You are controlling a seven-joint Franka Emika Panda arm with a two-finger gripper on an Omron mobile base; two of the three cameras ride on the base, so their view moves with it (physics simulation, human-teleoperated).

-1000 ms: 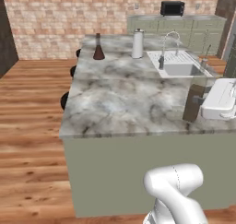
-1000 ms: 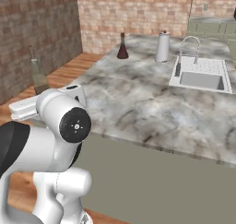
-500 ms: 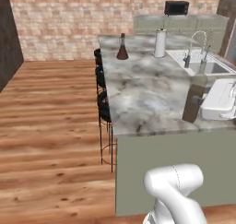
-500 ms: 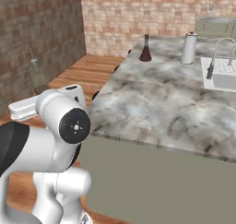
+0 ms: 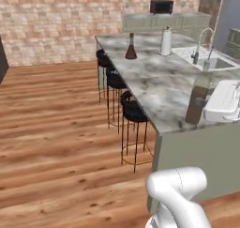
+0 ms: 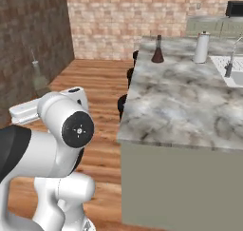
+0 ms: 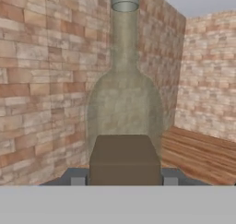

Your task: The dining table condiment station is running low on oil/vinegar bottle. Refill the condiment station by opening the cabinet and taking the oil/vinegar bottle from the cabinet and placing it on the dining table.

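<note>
The jaws are closed on the slim oil/vinegar bottle with its dark brown lower part and clear long neck, carried upright out over the wooden floor. So the fetching from the cabinet looks done. Left is setting it on the long grey-white marble dining counter, near the cone-shaped brown corked flask.

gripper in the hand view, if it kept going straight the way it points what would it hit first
The gripper is shut on the bottle, which rises right ahead of it. Beyond the bottle, the brick wall looks like the first thing in line, though how far off is unclear.
</note>
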